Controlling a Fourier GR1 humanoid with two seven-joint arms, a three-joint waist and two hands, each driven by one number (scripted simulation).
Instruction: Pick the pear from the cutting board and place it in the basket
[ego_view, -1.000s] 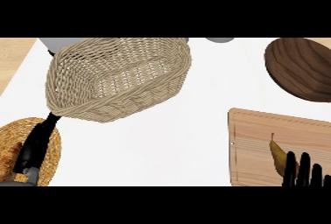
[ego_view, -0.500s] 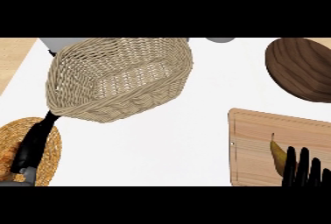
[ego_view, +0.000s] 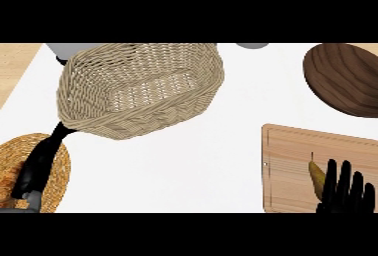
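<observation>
Going left to right: the left hand (ego_view: 40, 162) is sitting at the lower left over a woven mat (ego_view: 13, 160), fingers straight, holding nothing, its fingertips nudging the basket's near left corner to the right. It's well apart from the fruit, so I'm not counting on it for this one.

Next over, the basket (ego_view: 140, 125) is taking up the upper middle of the white counter (ego_view: 207, 170). It's lying up and to the left of the cutting board (ego_view: 288, 150), with a bare strip of counter between them.

Now the bit that matters. The pear (ego_view: 317, 176) is lying on the cutting board down near the lower right, long axis running toward and away from the robot, thin stem pointing away. The right hand (ego_view: 345, 185) is coming in right beside it, fingers straight and spread, pointing the same way as the pear, not curling round anything yet. So the pear is lying just to the left of those fingers, basically touching, its near end slipping out of sight at the hand's edge. I'm guessing the hand is needing a small shift left and a close before any lift toward the basket.

A dark wooden bowl (ego_view: 343, 80) is sitting at the upper right, out of the way.
</observation>
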